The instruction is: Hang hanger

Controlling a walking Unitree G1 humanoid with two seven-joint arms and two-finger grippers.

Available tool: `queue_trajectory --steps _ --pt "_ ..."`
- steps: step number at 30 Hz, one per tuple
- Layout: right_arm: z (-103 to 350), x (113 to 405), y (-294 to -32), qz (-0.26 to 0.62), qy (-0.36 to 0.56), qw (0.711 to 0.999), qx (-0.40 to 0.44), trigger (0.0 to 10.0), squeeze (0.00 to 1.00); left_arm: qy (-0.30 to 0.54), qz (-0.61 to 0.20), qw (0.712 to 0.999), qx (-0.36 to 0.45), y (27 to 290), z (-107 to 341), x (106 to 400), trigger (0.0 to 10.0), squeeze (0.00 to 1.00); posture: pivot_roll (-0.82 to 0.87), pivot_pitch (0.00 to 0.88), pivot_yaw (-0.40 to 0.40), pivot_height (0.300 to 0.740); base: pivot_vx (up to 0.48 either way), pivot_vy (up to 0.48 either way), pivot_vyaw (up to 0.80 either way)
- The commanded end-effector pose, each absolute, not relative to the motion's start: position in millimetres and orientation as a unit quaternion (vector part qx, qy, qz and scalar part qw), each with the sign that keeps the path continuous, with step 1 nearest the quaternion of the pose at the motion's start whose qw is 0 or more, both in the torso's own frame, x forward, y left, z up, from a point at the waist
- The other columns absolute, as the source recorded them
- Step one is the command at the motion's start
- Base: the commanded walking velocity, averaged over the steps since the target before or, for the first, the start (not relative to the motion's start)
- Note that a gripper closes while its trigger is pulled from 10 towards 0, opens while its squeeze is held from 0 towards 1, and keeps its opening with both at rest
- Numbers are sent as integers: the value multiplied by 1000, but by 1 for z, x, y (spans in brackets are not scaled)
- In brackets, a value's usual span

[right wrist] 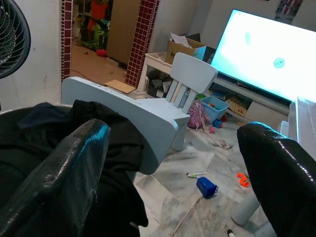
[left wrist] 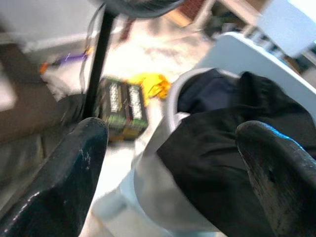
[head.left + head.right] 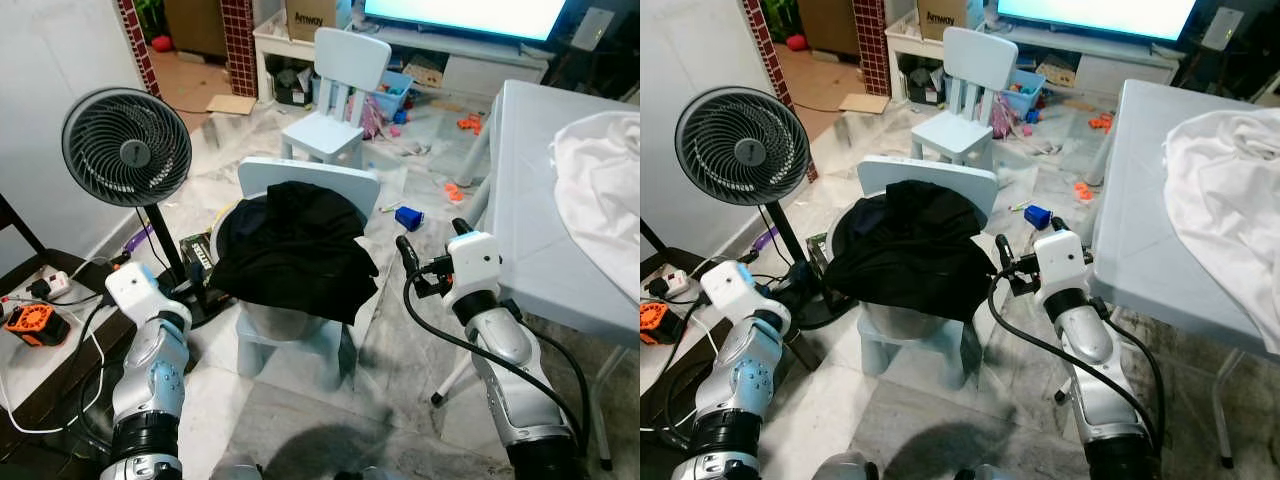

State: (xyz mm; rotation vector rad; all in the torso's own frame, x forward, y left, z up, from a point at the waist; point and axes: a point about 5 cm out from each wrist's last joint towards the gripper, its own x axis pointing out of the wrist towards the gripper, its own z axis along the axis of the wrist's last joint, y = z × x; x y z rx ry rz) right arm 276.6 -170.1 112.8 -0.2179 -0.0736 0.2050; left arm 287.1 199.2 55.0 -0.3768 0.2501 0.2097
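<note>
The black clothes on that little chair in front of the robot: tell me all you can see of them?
The black clothes are a dark, soft-looking fabric heap, crumpled and folded over itself, sitting in a round pale tub on the seat of a small light-blue chair. The pile spills over the tub's rim at the front and sides and leans against the chair's backrest. The separate garments in the heap cannot be told apart. The left gripper and right gripper are open without touching the pile; the left points toward it, the right past it.

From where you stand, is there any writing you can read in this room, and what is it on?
"Amway": on the cardboard box on the white shelf by the TV.
Green-and-black pack on the floor beside the fan: print too blurred to read.
Nothing else legible.
</note>
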Motion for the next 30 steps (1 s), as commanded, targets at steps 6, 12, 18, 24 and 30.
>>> queue_trajectory --steps 6,12,18,24,30 --pt "109 261 -185 66 -32 992 -101 10000 0 72 2 992 -102 174 72 268 10000 0 7 0 -4 740 0 0 0" --pt "105 258 -182 70 -31 991 -112 10000 0 75 -16 993 -95 165 69 262 10000 0 2 0 3 740 0 0 101" --pt "108 259 -182 70 -34 991 -111 10000 0 69 -20 993 -95 163 74 262 10000 0 0 0 2 740 175 0 420" --pt "108 260 -185 68 -33 991 -113 10000 0 71 -19 993 -95 165 73 260 10000 0 1 0 2 740 274 0 0" --pt "110 262 -182 73 -36 990 -113 10000 0 71 -16 992 -101 165 74 260 10000 0 6 0 -2 740 292 0 0"
